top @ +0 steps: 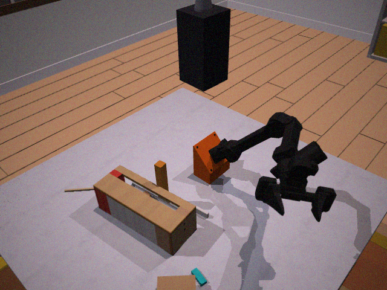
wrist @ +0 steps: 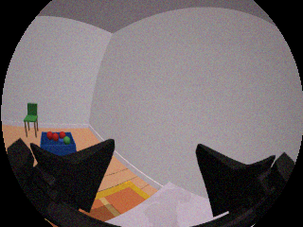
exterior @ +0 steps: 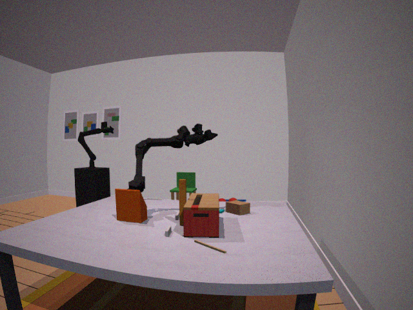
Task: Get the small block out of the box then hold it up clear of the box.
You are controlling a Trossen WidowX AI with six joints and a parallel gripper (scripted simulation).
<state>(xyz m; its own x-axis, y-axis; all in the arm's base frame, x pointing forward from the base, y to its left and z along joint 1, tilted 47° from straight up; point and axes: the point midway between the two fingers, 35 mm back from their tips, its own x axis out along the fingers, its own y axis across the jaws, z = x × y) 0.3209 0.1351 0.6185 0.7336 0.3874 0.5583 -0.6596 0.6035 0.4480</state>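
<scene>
Wooden on top and red at one end, the box (top: 134,198) (exterior: 201,223) is standing flat on the table (top: 103,246) (exterior: 166,255), its slot facing up, probably for letting a tool reach the shelf. The gripper (top: 301,217) (exterior: 209,130) (wrist: 155,147) is hovering above and to the side of the box, fingers spread with nothing between them, presumably keeping height to pass over safely. A thin stick (top: 78,190) (exterior: 210,246) is lying beyond the box's red end, perhaps waiting to serve as a pusher. The small block is not showing clearly; by the task it is likely sitting inside the box, but I cannot tell where along the shelf.

The top view is showing the slot and the grey front, which the exterior view is hiding; that one is revealing a dark opening in the box's red end. Only the exterior and wrist views are catching the green chair (exterior: 185,180) (wrist: 31,110), well apart from the box. The wrist view is showing no box at all, so aiming is still needing a turn.
</scene>
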